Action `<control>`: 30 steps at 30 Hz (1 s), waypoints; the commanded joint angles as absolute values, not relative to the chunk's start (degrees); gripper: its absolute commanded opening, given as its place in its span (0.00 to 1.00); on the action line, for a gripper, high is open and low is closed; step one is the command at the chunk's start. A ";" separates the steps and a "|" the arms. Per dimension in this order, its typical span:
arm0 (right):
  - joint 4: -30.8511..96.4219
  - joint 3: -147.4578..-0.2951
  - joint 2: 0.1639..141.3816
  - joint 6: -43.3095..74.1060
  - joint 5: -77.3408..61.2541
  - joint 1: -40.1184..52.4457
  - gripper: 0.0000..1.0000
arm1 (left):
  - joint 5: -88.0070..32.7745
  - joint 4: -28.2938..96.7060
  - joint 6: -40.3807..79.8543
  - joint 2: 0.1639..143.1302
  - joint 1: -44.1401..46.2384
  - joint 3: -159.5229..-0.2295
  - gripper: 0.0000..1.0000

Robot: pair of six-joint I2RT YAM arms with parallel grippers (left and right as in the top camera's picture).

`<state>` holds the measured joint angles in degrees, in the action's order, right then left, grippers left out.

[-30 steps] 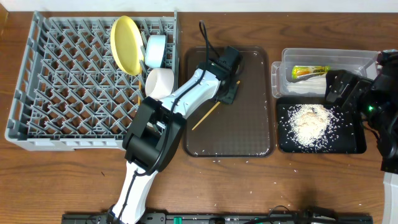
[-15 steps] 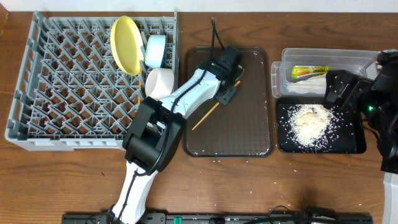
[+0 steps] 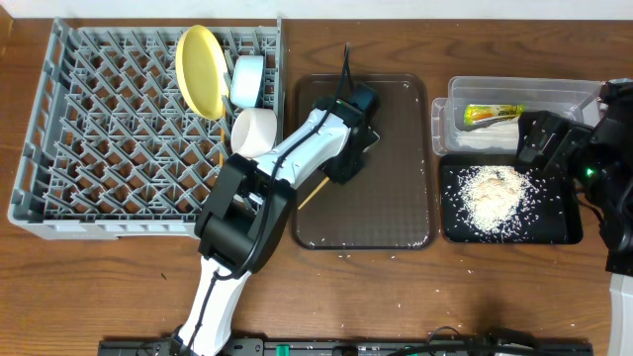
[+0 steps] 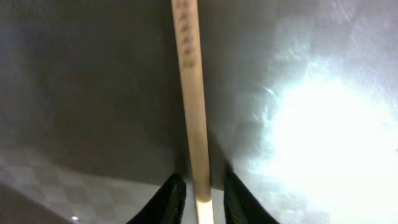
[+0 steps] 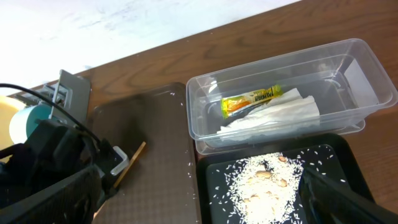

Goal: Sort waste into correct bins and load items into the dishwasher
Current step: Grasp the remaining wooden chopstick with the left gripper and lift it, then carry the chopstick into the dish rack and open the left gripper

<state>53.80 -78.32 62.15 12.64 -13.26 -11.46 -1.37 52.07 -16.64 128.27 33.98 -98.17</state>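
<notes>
A wooden chopstick (image 4: 191, 93) lies on the brown tray (image 3: 396, 218); its lower end shows at the tray's left (image 3: 309, 194). My left gripper (image 4: 204, 199) is down over it, one dark finger on each side with thin gaps showing. My right gripper (image 5: 199, 202) hangs wide open and empty above the black tray (image 3: 564, 232), which holds the rice scraps (image 3: 492, 195). The clear tub (image 3: 579, 94) holds the yellow-green sachet (image 3: 493, 114) and the white napkin (image 5: 280, 112). In the grey dish rack (image 3: 99, 148) stand the yellow plate (image 3: 201, 71), the light-blue bowl (image 3: 247, 81) and a white bowl (image 3: 254, 131).
A few rice grains lie along the front rim of the brown tray (image 3: 341, 255). The rack fills the left side, the brown tray the middle, the two bins the right. My left arm (image 3: 237, 227) stretches from the front edge across the rack's corner.
My left gripper has shifted down and left along the chopstick and its fingers have drawn closer together. The right arm has not moved.
</notes>
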 commanded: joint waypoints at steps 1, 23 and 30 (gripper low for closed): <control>53.82 -78.85 62.04 13.23 -13.08 -11.77 0.99 | -2.55 52.88 -15.51 129.14 34.04 -98.70 0.14; 53.82 -78.85 62.04 13.23 -13.08 -11.77 0.99 | -1.91 66.32 -4.99 109.23 22.48 -112.03 0.08; 53.84 -78.85 62.04 13.23 -13.08 -11.77 0.99 | -1.74 69.63 -5.04 108.40 10.55 -109.82 0.08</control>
<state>53.80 -78.32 62.13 12.64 -13.26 -11.46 -2.17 69.14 -5.80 106.00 13.58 -111.94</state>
